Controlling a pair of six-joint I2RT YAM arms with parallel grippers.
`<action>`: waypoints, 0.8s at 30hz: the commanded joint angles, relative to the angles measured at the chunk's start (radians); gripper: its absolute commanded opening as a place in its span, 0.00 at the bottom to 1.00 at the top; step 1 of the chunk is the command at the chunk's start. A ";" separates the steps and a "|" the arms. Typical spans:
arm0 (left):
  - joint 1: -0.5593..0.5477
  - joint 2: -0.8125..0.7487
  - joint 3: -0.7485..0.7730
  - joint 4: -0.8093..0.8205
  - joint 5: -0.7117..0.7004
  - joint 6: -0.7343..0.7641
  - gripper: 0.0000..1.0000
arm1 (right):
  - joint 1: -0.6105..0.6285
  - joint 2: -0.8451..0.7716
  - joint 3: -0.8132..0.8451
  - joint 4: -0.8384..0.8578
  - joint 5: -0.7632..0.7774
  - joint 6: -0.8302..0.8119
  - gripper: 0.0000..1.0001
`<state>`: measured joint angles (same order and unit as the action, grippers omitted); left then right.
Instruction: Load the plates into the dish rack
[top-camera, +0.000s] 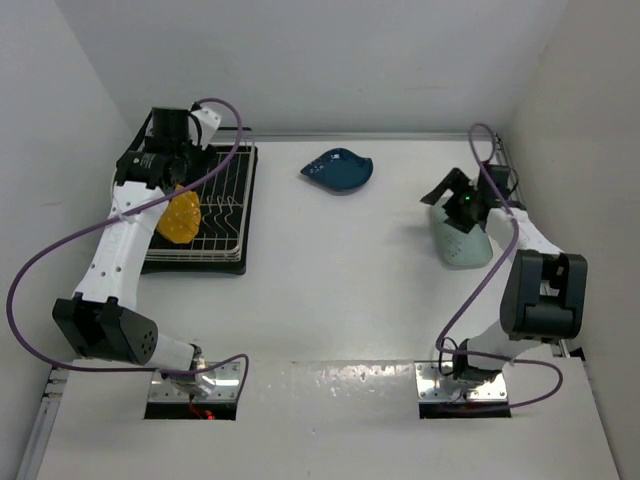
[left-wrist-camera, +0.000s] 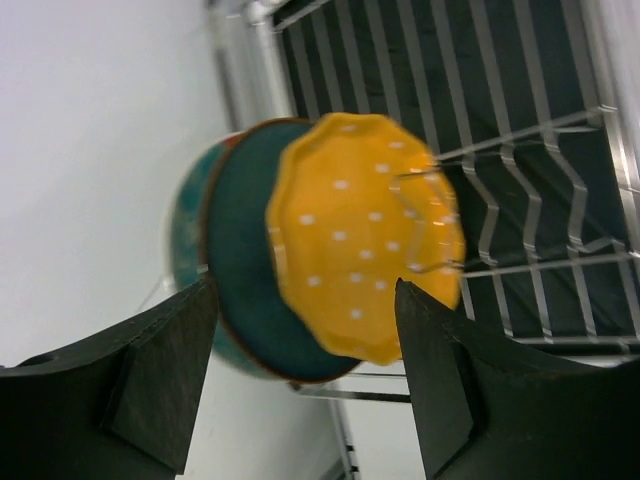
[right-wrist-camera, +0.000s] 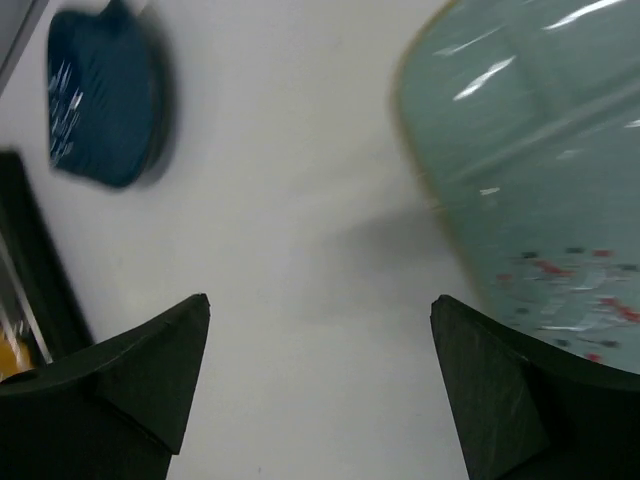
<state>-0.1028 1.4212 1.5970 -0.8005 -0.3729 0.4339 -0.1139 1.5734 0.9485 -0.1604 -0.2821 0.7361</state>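
Left jaws: the left gripper (left-wrist-camera: 303, 300) stands wide open with nothing in it; there is clear space inside each finger.
Yellow plate: the yellow plate (left-wrist-camera: 360, 250) is straight ahead of the left jaws, on edge in the rack (top-camera: 225, 195) and leaning on a prong.
Behind it: the teal plate (left-wrist-camera: 245, 270) comes next, then a lighter turquoise plate (left-wrist-camera: 185, 240). All three are stacked face to face at the rack's left end as these jaws see it.
Right jaws: the right gripper (right-wrist-camera: 320, 310) is also wide open and empty, hanging above the table (right-wrist-camera: 300, 230).
Mint plate: the mint plate (right-wrist-camera: 540, 170) lies flat, ahead and to the right of the right jaws. Its near rim curves past the right finger.
Long axis: in the top view it runs from under the right gripper back toward that arm's base.
Hedge: the wrist view is blurred, so I cannot tell whether the right finger is already over the rim or only beside it.
Leaf plate: the leaf plate (right-wrist-camera: 100, 100) lies flat, well ahead and to the left of the right jaws, between the two arms.
Nearer arm: the right arm is nearer for the mint plate and probably for the leaf plate too.
Next move, as I judge it: the right jaws need to shift right so the mint rim sits between the fingers.
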 joint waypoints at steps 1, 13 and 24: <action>0.008 -0.022 -0.018 -0.059 0.193 -0.033 0.75 | -0.079 0.010 0.070 -0.194 0.215 0.008 0.92; 0.057 -0.004 -0.051 -0.071 0.276 -0.063 0.76 | -0.282 0.351 0.368 -0.309 0.290 -0.337 1.00; 0.075 0.005 -0.029 -0.080 0.287 -0.063 0.76 | -0.282 0.475 0.359 -0.377 0.123 -0.386 0.59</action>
<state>-0.0441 1.4303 1.5463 -0.8890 -0.1005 0.3828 -0.4023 2.0659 1.3861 -0.5251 -0.0864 0.3702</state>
